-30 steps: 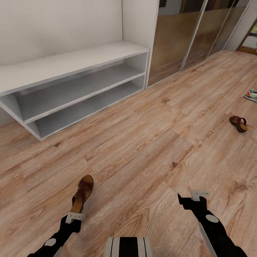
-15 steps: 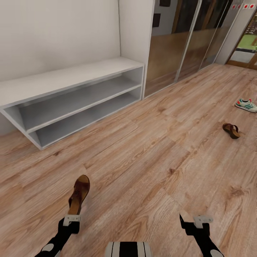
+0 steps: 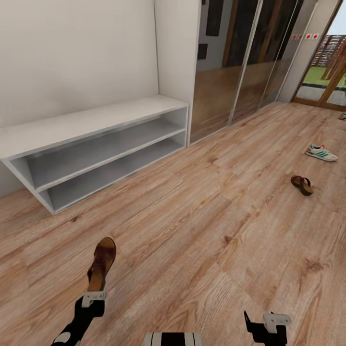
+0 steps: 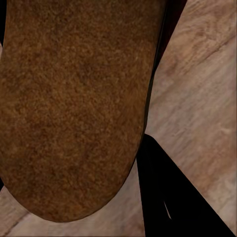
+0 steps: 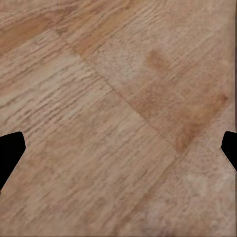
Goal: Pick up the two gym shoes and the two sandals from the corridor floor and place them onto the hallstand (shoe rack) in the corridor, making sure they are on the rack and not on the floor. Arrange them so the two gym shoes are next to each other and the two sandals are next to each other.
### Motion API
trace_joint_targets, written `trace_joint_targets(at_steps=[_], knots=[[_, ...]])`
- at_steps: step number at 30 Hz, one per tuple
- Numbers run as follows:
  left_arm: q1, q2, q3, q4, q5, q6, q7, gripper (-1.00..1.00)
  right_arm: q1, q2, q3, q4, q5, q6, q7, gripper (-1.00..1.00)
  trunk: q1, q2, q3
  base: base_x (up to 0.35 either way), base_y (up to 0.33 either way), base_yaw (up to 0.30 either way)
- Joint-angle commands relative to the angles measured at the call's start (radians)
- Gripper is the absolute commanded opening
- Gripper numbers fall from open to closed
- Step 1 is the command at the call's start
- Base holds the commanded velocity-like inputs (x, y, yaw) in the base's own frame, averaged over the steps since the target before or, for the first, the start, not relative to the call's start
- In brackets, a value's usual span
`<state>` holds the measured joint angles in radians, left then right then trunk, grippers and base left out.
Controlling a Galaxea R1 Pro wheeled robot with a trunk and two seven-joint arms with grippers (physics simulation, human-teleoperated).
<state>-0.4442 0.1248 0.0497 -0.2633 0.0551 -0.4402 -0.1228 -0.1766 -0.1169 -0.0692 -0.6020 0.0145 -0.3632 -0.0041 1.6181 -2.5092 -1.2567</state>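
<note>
Left gripper (image 3: 91, 302): pinched shut on a brown sandal (image 3: 101, 263), lower left.
Right gripper (image 5: 118, 148): fingers spread wide, nothing held.
Open room: bare corridor floor (image 3: 202, 226) mid-frame.

No lettering, brand or number can be read anywhere — not on any surface in view.

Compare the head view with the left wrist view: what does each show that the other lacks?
Head view alone: the shoe rack, a second sandal and a gym shoe lying on the corridor floor, and the right gripper. Left wrist view alone: the suede-like insole of the sandal up close. Both share the brown sandal held by the left gripper over wood planks.
</note>
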Motion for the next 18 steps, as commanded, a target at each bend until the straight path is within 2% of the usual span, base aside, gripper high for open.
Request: trace_joint_targets(at_steps=[1, 18], knots=[[0.0, -0.002, 0.006, 0.001, 0.002, -0.001, -0.006, -1.0, 0.0, 0.001, -0.001, 0.005, 0.001, -0.009, -0.001, 1.0, -0.001, 0.0, 0.005, 0.0, 0.0, -0.067], [0.001, -0.005, 0.009, 0.001, 0.002, -0.002, 0.0, -1.0, -0.001, 0.002, -0.001, 0.015, 0.001, -0.02, -0.002, 1.0, -0.008, 0.004, 0.097, 0.0, 0.0, -0.012]])
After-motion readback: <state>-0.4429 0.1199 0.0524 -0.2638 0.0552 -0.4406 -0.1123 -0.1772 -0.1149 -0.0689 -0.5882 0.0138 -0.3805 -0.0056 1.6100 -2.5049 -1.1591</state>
